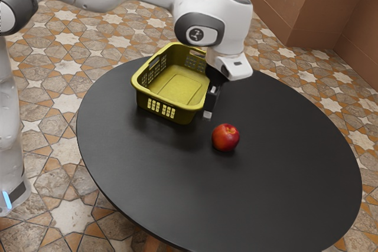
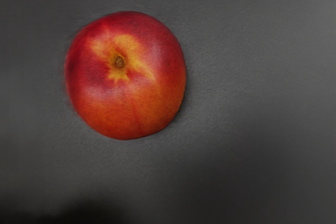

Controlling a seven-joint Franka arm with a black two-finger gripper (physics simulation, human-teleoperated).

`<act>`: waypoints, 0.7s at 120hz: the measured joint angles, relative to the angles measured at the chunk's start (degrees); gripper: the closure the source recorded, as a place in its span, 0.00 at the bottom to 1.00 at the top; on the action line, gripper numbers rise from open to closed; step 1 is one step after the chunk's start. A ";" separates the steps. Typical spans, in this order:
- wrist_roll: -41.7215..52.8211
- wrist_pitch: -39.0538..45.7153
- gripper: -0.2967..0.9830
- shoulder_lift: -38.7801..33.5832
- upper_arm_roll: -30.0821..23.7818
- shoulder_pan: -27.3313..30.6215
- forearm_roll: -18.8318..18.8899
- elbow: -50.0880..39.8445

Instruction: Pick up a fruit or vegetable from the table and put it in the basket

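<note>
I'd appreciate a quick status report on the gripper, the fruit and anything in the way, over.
Gripper near basket, holding no fruit. Red-and-yellow fruit on table, outside basket. No obstacle seen between gripper and fruit.

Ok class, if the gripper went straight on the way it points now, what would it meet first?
Most likely the tabletop: the gripper points down, seemingly between the basket and the red fruit. Depth is unclear, so brushing the basket isn't ruled out.
</note>
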 joint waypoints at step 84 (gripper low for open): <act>8.12 7.04 0.24 -0.76 -2.55 0.60 0.92 -6.21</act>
